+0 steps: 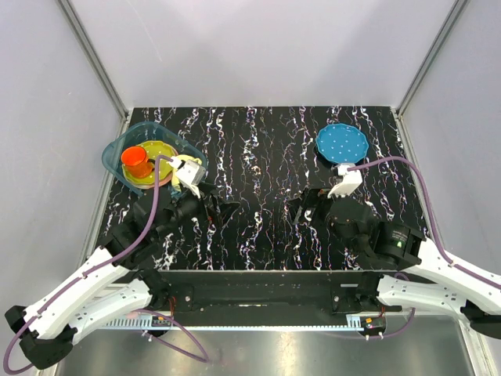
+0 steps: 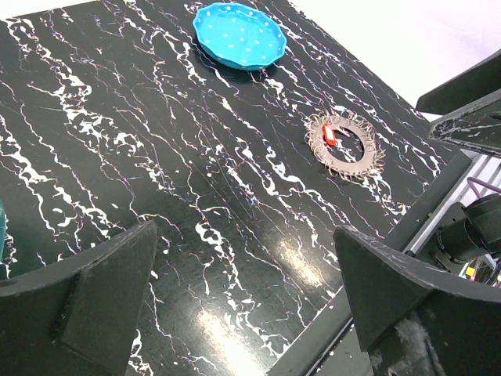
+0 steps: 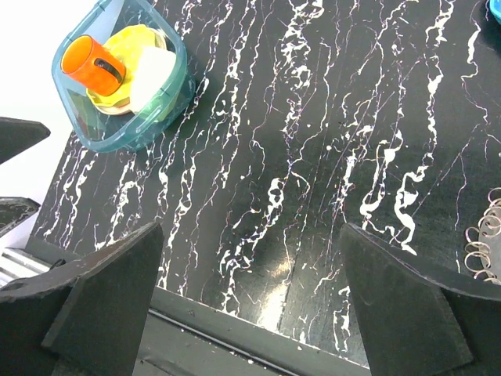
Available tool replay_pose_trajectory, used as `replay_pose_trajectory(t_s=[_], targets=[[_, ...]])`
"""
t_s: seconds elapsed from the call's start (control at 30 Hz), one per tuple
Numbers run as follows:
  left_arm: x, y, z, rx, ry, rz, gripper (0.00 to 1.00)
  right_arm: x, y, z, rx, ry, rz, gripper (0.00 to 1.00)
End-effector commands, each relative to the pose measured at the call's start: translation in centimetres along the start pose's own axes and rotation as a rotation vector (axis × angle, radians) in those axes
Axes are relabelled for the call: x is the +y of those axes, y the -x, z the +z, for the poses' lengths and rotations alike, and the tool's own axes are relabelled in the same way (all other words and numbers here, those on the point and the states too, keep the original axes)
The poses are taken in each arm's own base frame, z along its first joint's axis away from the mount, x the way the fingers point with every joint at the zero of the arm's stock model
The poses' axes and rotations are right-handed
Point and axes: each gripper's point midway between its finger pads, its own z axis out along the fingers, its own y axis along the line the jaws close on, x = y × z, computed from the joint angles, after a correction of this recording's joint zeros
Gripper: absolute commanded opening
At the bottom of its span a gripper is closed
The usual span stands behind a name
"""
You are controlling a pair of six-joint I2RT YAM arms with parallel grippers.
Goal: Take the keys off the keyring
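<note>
In the left wrist view the keyring [image 2: 344,146] lies flat on the table [image 2: 117,157] at right of centre. It is a grey metal loop with a rim of fine wire loops fanning outward. A tiny red key [image 2: 329,137] sits on its upper-left rim. A blue plate [image 2: 239,35] with nothing on it lies at the top of that frame, apart from the ring. In the right wrist view, only the ring's edge shows at far right. At upper left a clear teal bin [image 3: 106,139] holds an orange cup [image 3: 88,61], a yellow plate [image 3: 133,39] and a white piece [image 3: 153,74]. The left gripper [image 2: 243,227] and right gripper [image 3: 250,227] are both spread wide, holding nothing.
</note>
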Motion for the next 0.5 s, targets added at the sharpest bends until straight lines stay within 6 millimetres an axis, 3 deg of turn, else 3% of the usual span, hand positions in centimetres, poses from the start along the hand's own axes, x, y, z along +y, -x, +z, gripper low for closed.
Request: replay_pose_trajectory(t_s=[0.0,0.2,0.37,0.47], targets=[[-0.1,2.1,-0.3,-0.067,0.003,0.014,0.99,-0.9,0.8,-0.4,-0.045,-0.039,0.046,1.0],[-0.1,2.1,-0.5,-0.072,0.004,0.017,0.99,-2.6,0.9,-0.7,-0.069,-0.107,0.088,1.0],[0.0,2.1,-0.6,-0.072,0.01,0.02,0.99,-5.6,0.6,-0.6,-0.085,-0.266,0.005,0.99],[0.1,2.0,-0.6,-0.07,0.015,0.022,0.99,-8.2,0.4,-0.4,-0.095,-0.424,-0.072,0.91]])
